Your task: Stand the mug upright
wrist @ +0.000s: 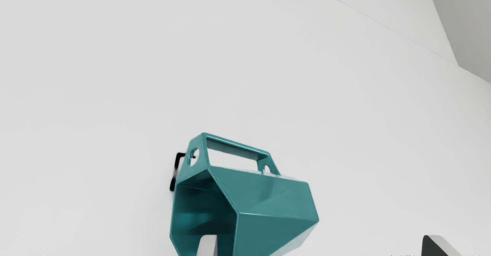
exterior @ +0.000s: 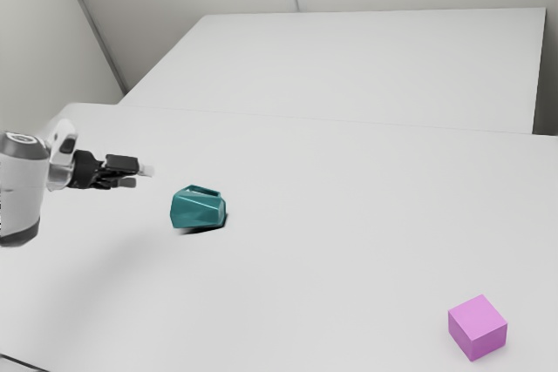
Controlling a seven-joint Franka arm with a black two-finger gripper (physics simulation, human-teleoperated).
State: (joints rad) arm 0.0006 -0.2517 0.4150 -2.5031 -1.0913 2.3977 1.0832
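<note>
Teal mug: A glossy, faceted teal mug lies on its side on the white counter, left of centre in the exterior view.
Pincer: The black two-finger pincer, at the exterior view's left, is open and apart from the mug.
Heft and skin: The mug looks rigid and probably fairly light; its shiny walls may slip, and its rim could chip if ceramic.
Handle: The angular open handle is slim and likely to let the body swing if pinched alone.
Best hold: Opposite facets of the body promise a firmer grip, with the mouth kept unobstructed.
Pink cube: A smooth pink cube sits at lower right, well apart.
</note>
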